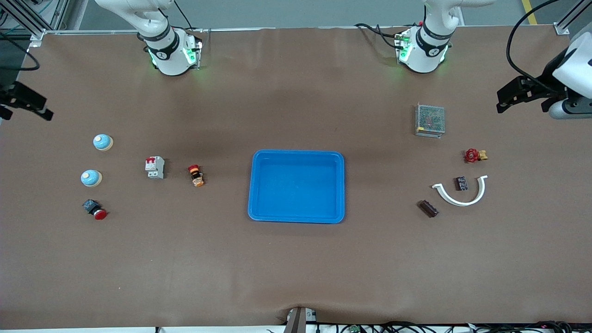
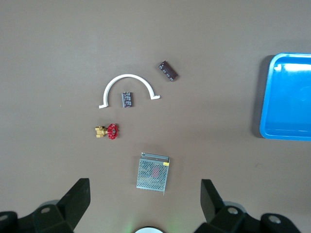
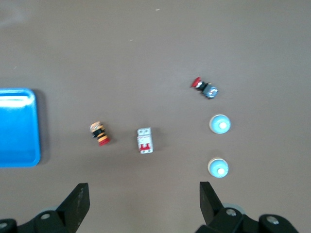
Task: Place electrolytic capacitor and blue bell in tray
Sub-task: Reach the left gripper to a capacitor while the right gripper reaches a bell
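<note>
The bright blue tray [image 1: 296,186] lies at the middle of the table with nothing in it; one end of it shows in both wrist views [image 2: 286,97] [image 3: 18,127]. The electrolytic capacitor [image 1: 428,208] [image 2: 167,71], a dark brown cylinder, lies on its side toward the left arm's end. Two blue bells [image 1: 102,142] [image 1: 91,178] [image 3: 218,168] [image 3: 219,124] stand toward the right arm's end. My left gripper [image 1: 505,98] [image 2: 144,194] hangs open, high over its end of the table. My right gripper [image 1: 28,102] [image 3: 143,196] hangs open over the other end. Both hold nothing.
Near the capacitor lie a white plastic arc [image 1: 462,194], a small black part [image 1: 461,183] inside it, a red-handled brass valve [image 1: 475,155] and a metal mesh box [image 1: 430,120]. Near the bells are a red push button [image 1: 95,209], a white circuit breaker [image 1: 155,167] and an orange-and-red switch [image 1: 195,175].
</note>
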`<state>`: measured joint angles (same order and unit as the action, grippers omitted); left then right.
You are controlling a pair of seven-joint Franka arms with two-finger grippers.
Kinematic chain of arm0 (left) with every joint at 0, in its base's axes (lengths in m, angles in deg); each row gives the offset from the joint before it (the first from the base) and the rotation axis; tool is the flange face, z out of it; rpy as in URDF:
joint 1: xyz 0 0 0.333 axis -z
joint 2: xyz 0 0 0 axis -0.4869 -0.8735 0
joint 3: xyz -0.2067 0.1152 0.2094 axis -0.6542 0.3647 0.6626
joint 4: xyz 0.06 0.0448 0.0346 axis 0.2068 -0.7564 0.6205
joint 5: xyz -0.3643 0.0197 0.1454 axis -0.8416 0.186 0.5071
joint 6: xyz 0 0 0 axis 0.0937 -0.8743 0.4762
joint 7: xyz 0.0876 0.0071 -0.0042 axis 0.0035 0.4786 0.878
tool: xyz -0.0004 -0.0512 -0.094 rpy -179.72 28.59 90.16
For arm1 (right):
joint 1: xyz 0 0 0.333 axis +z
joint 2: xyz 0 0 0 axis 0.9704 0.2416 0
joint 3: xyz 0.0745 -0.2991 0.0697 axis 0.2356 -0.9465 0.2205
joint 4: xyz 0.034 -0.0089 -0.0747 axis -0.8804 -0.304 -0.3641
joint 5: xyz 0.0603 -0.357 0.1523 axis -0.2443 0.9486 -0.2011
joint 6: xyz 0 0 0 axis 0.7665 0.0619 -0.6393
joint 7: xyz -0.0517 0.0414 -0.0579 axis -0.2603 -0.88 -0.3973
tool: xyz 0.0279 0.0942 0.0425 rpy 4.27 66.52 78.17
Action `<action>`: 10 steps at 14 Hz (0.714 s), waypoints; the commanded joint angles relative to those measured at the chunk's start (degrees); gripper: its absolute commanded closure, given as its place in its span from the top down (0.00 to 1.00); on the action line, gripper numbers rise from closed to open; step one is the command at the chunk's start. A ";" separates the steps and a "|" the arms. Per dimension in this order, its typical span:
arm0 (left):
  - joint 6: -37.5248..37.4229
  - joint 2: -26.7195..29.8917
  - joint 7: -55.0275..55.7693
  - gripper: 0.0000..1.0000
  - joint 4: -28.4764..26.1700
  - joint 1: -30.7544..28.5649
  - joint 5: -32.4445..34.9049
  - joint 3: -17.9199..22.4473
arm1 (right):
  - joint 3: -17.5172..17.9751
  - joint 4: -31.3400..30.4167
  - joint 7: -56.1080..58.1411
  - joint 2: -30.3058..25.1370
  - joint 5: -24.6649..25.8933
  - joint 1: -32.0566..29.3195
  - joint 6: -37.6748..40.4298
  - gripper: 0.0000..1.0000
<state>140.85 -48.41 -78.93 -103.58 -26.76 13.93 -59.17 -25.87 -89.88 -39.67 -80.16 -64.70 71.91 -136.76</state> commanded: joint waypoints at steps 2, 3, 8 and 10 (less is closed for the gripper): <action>4.39 -0.88 1.46 1.00 -6.40 -1.67 0.16 -0.11 | 0.17 -1.17 2.90 3.94 -0.84 -4.24 -2.14 1.00; 7.11 -0.79 1.55 1.00 -9.03 -2.29 0.16 -0.20 | 0.26 -4.06 2.99 3.86 -0.84 -5.37 -4.32 1.00; 23.89 -0.61 1.55 0.99 -23.53 -5.45 0.07 -0.29 | 0.17 -18.22 8.97 3.60 -0.93 -8.99 -16.38 1.00; 34.25 -0.97 1.46 0.92 -30.38 -6.59 0.07 -0.29 | 0.17 -23.74 8.97 3.16 -0.93 -10.04 -20.66 1.00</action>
<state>167.23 -51.02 -77.89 -126.95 -32.19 13.93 -59.17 -26.32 -107.84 -31.59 -74.75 -64.71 63.35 -153.63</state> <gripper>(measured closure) 0.057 0.000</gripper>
